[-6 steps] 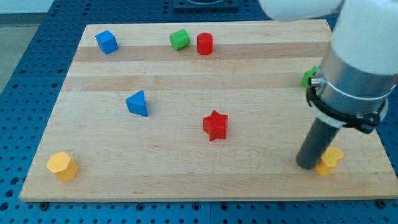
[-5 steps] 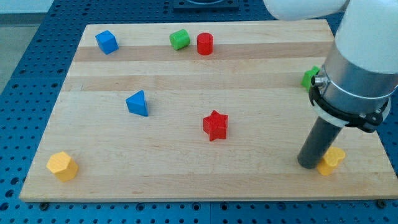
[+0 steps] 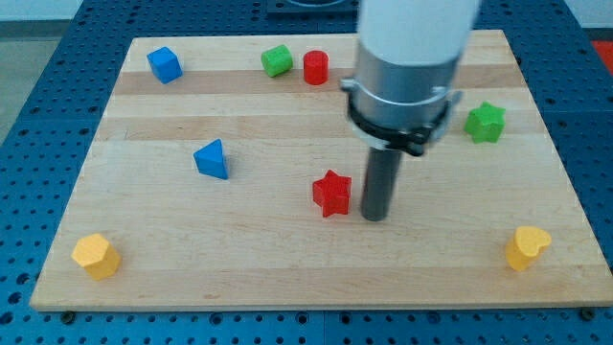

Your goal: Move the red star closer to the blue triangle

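The red star [image 3: 331, 194] lies near the middle of the wooden board [image 3: 287, 268]. The blue triangle [image 3: 212, 159] lies to its left and a little higher, a fair gap away. My tip [image 3: 374, 217] rests on the board just right of the red star, very close to it; I cannot tell whether it touches.
A blue cube [image 3: 164, 64] is at the top left. A green block [image 3: 277, 60] and a red cylinder [image 3: 316, 67] sit at the top middle. A green star [image 3: 486, 123] is at the right. Yellow blocks lie at the bottom left [image 3: 96, 256] and bottom right [image 3: 528, 247].
My tip has moved left from beside the bottom-right yellow block to just right of the red star. The arm now uncovers the green star. Only the bottom-right yellow block has moved.
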You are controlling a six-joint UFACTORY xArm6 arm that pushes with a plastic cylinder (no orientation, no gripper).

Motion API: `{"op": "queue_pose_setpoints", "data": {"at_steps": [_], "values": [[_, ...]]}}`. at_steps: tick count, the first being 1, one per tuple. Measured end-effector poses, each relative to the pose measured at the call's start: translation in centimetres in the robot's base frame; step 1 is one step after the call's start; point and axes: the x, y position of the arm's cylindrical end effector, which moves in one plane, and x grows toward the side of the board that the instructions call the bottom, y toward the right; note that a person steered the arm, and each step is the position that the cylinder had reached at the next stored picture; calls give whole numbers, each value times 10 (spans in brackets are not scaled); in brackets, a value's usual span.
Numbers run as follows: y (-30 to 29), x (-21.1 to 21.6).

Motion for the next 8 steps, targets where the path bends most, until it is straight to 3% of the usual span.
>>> {"op": "queue_pose_setpoints", "data": {"at_steps": [3,8], "values": [[-83,-6],[-46,-6]]}}
